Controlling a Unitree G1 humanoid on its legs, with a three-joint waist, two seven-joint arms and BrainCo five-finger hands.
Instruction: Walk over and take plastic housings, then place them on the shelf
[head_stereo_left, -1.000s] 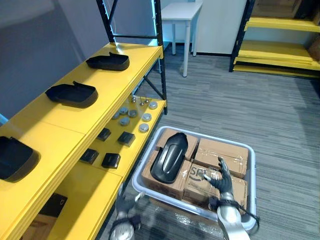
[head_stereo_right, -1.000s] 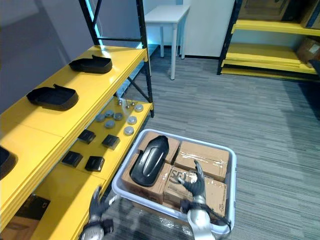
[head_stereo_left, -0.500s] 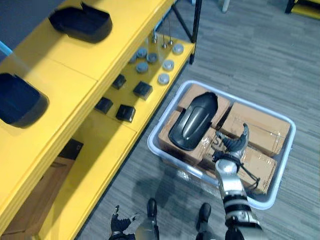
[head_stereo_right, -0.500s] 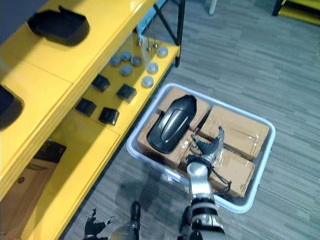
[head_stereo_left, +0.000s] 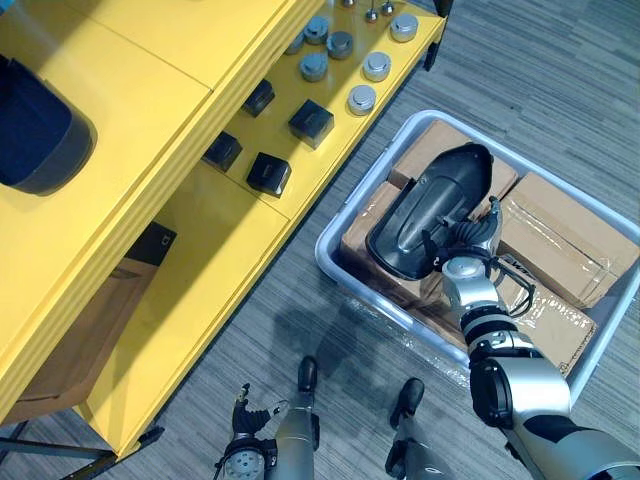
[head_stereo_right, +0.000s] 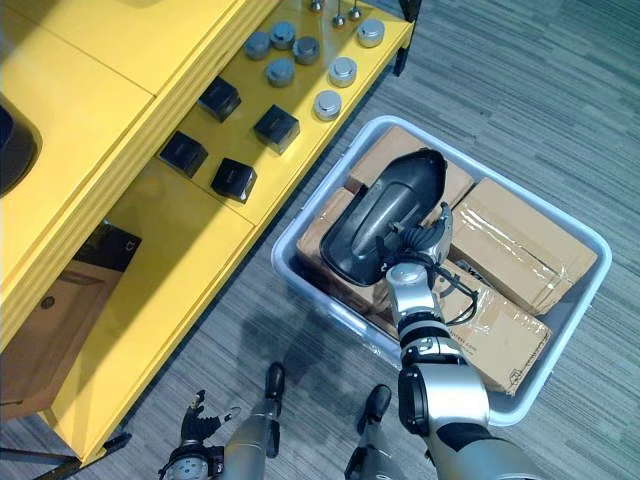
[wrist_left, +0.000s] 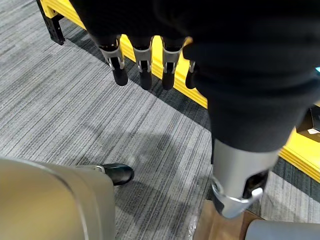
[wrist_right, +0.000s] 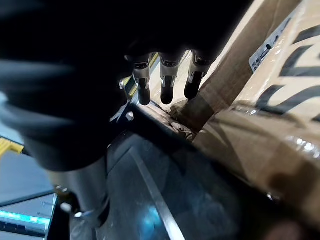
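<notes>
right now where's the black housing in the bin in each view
left eye view: housing right of centre, lying on cardboard boxes in the grey bin, right hand beside it.
right eye view: same housing, just right of centre.
right wrist view: housing is the glossy black surface under the fingers.
left wrist view: carpet and yellow shelf edge.
shared landmark: the cardboard boxes.
</notes>
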